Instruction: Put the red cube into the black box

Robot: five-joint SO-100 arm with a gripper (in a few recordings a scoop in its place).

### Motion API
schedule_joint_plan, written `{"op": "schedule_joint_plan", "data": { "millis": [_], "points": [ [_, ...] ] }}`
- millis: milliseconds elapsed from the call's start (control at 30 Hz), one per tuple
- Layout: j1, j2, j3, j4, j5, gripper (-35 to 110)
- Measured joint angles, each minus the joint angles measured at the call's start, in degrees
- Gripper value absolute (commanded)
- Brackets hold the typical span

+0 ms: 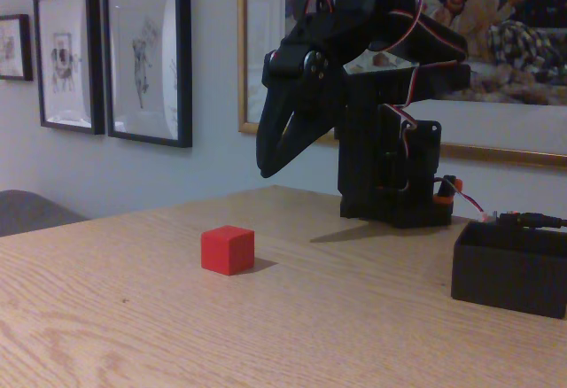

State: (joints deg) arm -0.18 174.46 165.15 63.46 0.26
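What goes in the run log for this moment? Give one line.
gripper: raised, jaws together, holding nothing | red cube: on table, untouched | black box: at picture right, contents hidden | stage: before pickup

We see the red cube (228,249) sitting flat on the wooden surface (177,335), one corner edge turned toward us, small, matte and sharp-edged. Well apart, at the right edge of the fixed view, we see the black box (509,268) standing upright on the same surface, low and thin-walled.
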Motion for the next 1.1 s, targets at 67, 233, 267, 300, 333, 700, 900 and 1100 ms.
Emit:
{"op": "schedule_joint_plan", "data": {
  "millis": [67, 233, 267, 300, 333, 700, 900, 1100],
  "points": [
    [0.79, 0.00, 0.88, -0.70, -0.53, -2],
    [8.26, -3.34, 2.37, -1.67, -0.70, -2],
    [8.35, -3.43, 2.64, -1.76, -0.70, -2],
    [8.44, -2.64, 2.29, -1.85, -0.70, -2],
    [8.70, -2.90, 2.29, -1.93, -0.70, -2],
    [8.44, -20.04, -10.02, -1.93, -0.44, 2],
    [6.33, -33.31, -19.42, -2.72, -0.09, 8],
    [4.66, -42.28, -25.66, -2.90, 1.14, 16]
  ]
}}
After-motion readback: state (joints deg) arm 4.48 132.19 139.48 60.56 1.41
